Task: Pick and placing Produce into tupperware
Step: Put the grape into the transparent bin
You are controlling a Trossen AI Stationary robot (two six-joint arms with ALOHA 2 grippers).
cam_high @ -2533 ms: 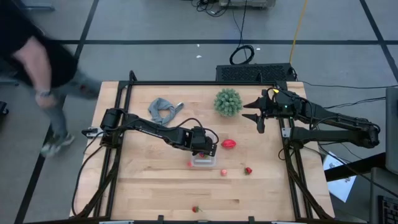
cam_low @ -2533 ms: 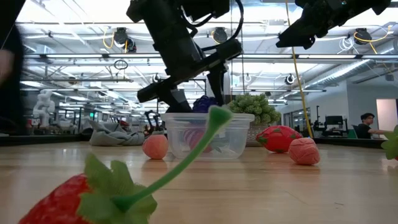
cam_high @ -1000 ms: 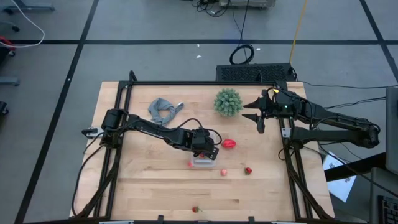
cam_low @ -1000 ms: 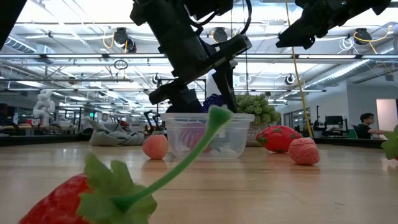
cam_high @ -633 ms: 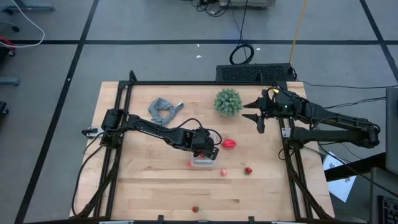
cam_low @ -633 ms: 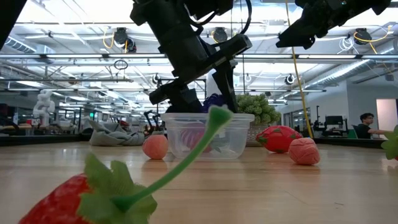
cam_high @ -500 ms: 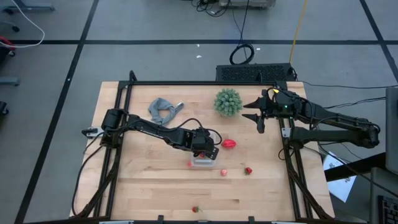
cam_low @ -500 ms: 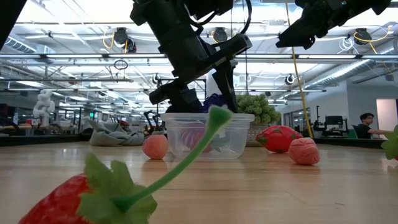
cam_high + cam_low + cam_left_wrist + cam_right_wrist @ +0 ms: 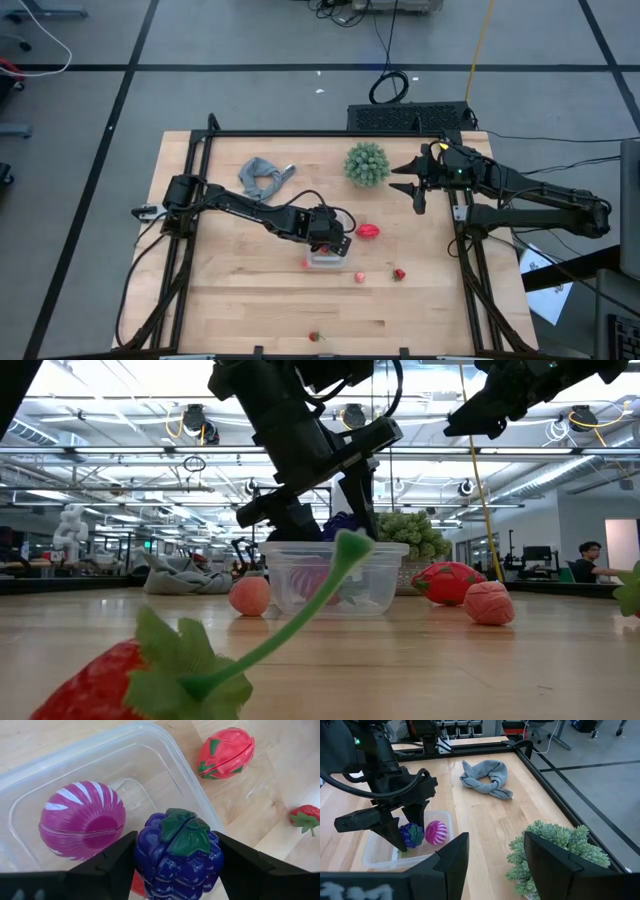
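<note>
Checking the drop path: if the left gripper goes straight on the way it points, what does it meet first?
Probably the tupperware floor. The left gripper, shut on the purple grapes, points down into it, beside the magenta fruit. Depth is unclear; the grapes would touch first.

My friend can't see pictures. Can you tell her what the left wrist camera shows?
The left gripper holds purple toy grapes over a clear plastic tub. A pink striped ball-shaped toy sits inside; a red fruit and a strawberry lie outside on the wooden table.
</note>
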